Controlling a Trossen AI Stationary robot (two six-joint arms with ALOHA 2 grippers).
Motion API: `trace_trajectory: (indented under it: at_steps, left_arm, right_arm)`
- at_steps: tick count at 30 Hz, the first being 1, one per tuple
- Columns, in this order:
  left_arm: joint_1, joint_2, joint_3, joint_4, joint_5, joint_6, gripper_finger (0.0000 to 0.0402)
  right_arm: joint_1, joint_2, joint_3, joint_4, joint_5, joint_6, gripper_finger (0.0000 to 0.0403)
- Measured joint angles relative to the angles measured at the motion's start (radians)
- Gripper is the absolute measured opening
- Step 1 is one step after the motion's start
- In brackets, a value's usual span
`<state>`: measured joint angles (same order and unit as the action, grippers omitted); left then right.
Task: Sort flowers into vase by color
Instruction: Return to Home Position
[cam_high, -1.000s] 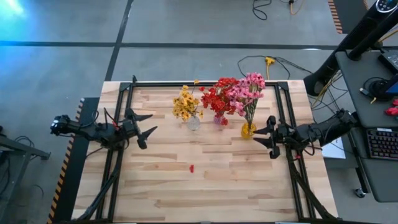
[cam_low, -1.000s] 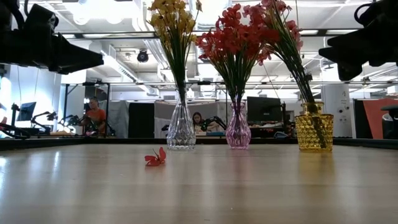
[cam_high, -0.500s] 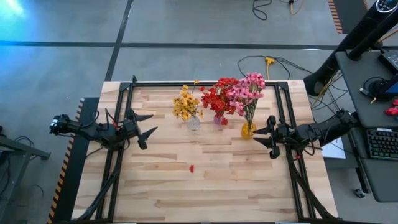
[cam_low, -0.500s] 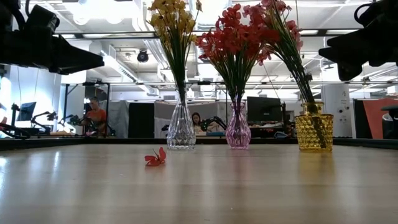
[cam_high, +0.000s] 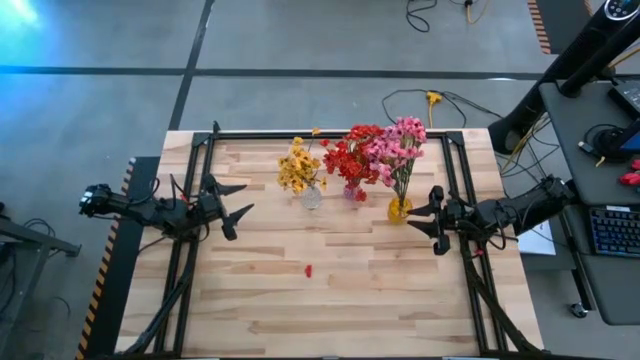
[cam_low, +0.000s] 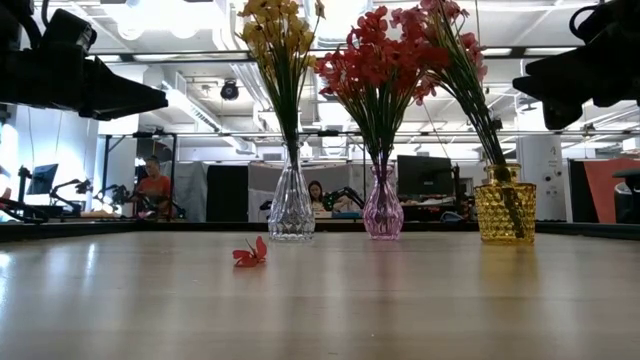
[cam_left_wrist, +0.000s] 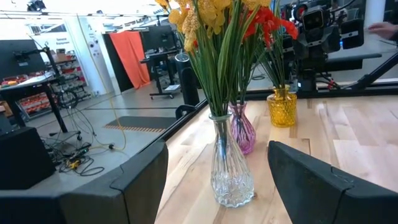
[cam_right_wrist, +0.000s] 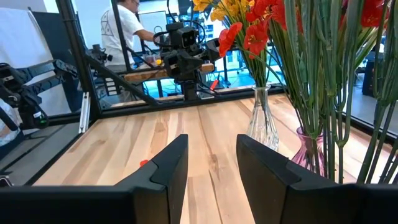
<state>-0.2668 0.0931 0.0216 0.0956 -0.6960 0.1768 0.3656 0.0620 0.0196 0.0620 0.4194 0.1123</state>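
Three vases stand in a row at the table's far middle. A clear vase (cam_high: 311, 197) holds yellow flowers (cam_high: 297, 166), a pink vase (cam_high: 352, 192) holds red flowers (cam_high: 350, 155), and an amber vase (cam_high: 399, 208) holds pink flowers (cam_high: 398, 145), all with their stems down in the vases. One loose red blossom (cam_high: 308, 270) lies on the wood nearer the front. My left gripper (cam_high: 245, 197) hovers open at the table's left, pointing level at the clear vase (cam_left_wrist: 230, 171). My right gripper (cam_high: 410, 218) hovers open, with a narrower gap, beside the amber vase. Both are empty.
Black frame rails (cam_high: 195, 200) run along the table's left, right and far sides under the arms. A desk with a keyboard (cam_high: 610, 230) stands off the table's right edge. People sit in the room beyond (cam_low: 153, 185). Bare wood (cam_high: 330, 310) lies toward the near edge.
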Motion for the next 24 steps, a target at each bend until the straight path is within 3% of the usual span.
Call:
trace_trajectory:
  at_steps: [24]
  left_arm:
    - [0.000, 0.000, 0.000, 0.000, 0.000, 0.000, 0.0258]
  right_arm:
    - [0.000, 0.000, 0.001, 0.000, 0.000, 0.000, 0.0131]
